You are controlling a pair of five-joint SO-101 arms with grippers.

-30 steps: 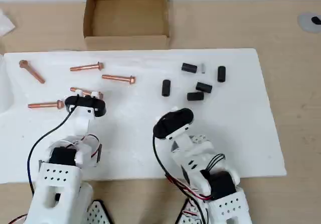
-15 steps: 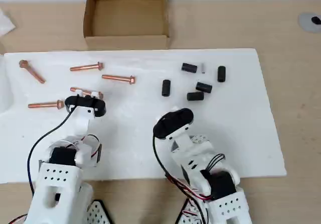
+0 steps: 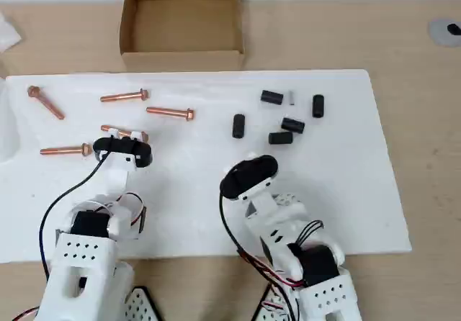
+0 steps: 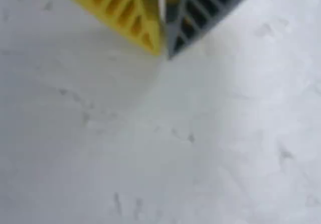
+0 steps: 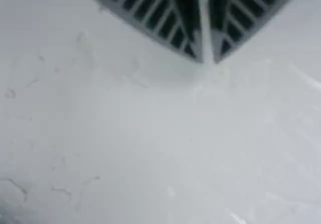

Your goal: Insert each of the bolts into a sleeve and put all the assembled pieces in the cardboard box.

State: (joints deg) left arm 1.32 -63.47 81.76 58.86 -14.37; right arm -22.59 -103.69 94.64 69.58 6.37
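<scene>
Looks like a robotics lab bench: wood-grain surface (image 3: 421, 112) with a cable grommet (image 3: 445, 30) at upper right, foam sheet (image 3: 346, 191), small wired arms (image 3: 83, 252).

Big white sheet (image 3: 346, 191) lies flat on brown wood table (image 3: 425, 134). Small grey round thing (image 3: 445, 31) on table at far corner. White crumpled scrap (image 3: 7, 32) at table's other far edge.

Loose bolts (image 3: 169, 111), separate sleeves (image 3: 280, 138) — box (image 3: 180, 60) beyond.
</scene>
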